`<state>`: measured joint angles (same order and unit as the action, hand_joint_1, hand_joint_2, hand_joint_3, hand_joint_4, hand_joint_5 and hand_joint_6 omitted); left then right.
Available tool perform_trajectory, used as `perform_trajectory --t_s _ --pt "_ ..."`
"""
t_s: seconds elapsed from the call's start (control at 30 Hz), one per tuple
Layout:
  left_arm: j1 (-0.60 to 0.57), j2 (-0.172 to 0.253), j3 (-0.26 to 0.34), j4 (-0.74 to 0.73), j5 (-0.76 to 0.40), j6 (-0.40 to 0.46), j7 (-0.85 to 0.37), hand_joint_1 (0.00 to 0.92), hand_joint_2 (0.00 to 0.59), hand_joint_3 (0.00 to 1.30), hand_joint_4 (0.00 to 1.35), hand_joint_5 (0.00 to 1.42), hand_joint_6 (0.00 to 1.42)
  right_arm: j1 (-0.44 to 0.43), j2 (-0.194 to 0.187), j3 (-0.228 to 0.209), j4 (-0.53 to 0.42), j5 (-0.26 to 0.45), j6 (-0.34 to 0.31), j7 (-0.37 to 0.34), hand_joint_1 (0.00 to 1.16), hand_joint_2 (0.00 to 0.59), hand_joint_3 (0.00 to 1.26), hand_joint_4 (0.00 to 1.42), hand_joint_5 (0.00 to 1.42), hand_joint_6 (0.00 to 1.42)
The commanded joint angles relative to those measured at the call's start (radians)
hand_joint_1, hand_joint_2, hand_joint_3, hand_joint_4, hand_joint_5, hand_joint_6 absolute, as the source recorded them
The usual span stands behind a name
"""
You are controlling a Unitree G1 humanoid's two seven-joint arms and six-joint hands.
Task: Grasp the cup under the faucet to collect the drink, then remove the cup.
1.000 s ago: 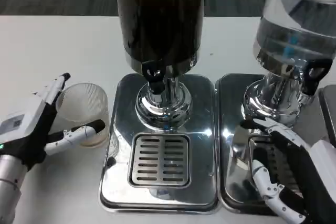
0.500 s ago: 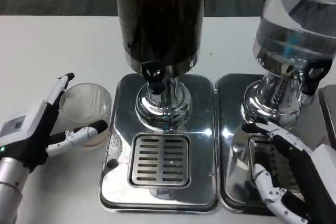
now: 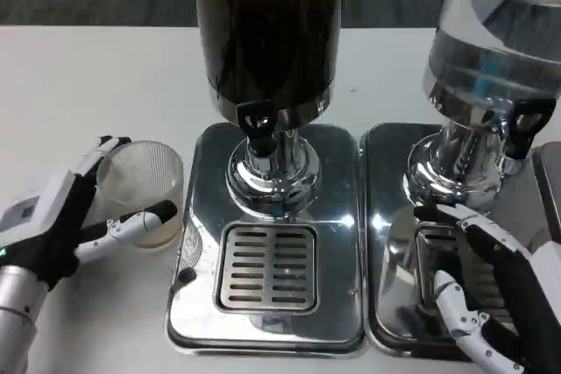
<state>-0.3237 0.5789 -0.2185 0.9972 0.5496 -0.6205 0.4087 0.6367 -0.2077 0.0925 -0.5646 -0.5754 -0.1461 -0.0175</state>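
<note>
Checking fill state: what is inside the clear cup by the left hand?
The clear cup on the white table looks empty through its ribbed wall. The left hand brackets it, a finger covering its lower front, so the bottom there is hidden.

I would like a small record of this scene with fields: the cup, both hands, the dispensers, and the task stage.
cup: clear ribbed plastic cup, upright on the white table, left of the drip tray
left hand: left hand has fingers around the cup, one behind, one in front
right hand: right hand is over the right drip tray, holding nothing
dispensers: dark drink dispenser with black faucet; clear water dispenser
drip tray: chrome slotted drip tray, nothing on it
stage: cup not yet under the faucet
</note>
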Motion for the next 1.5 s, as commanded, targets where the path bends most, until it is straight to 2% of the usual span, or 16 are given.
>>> perform_trajectory --t_s 0.03,0.1,0.23,0.33,0.53,1.07,1.5 --pt "-0.011 -0.015 -0.014 0.007 -0.002 -0.043 0.0 0.045 0.133 0.2 0.12 0.39 0.32 0.01 -0.009 -0.007 -0.022 0.003 -0.009 0.006 0.38 0.586 0.29 0.17 0.15 0.13" --pt "-0.011 -0.015 -0.014 0.011 -0.001 -0.055 0.01 0.062 0.141 0.22 0.14 0.43 0.35 0.014 -0.009 -0.008 -0.025 0.003 -0.008 0.007 0.38 0.586 0.29 0.17 0.15 0.13" --pt "-0.01 -0.019 -0.013 0.017 0.008 -0.072 0.05 0.126 0.171 0.28 0.24 0.6 0.62 0.015 -0.013 -0.012 -0.028 0.003 -0.008 0.01 0.38 0.586 0.29 0.17 0.15 0.13" --pt "-0.011 -0.024 -0.013 0.021 0.012 -0.081 0.072 0.177 0.193 0.35 0.33 0.7 0.75 0.014 -0.014 -0.015 -0.029 0.0 -0.007 0.012 0.38 0.586 0.29 0.17 0.14 0.13" --pt "-0.011 -0.028 -0.016 0.027 0.019 -0.095 0.106 0.211 0.201 0.4 0.4 0.78 0.88 0.01 -0.016 -0.02 -0.028 0.004 -0.008 0.015 0.38 0.586 0.29 0.17 0.14 0.12" --pt "0.017 -0.036 0.004 0.013 -0.006 -0.119 0.131 0.206 0.193 0.42 0.43 0.8 0.92 0.005 -0.029 -0.024 -0.031 0.017 -0.007 0.024 0.39 0.586 0.27 0.17 0.13 0.1" --pt "0.102 -0.025 0.067 -0.101 -0.042 -0.135 0.111 0.206 0.193 0.42 0.44 0.81 0.94 -0.007 -0.041 -0.034 -0.016 0.044 -0.013 0.028 0.39 0.586 0.27 0.17 0.13 0.1"
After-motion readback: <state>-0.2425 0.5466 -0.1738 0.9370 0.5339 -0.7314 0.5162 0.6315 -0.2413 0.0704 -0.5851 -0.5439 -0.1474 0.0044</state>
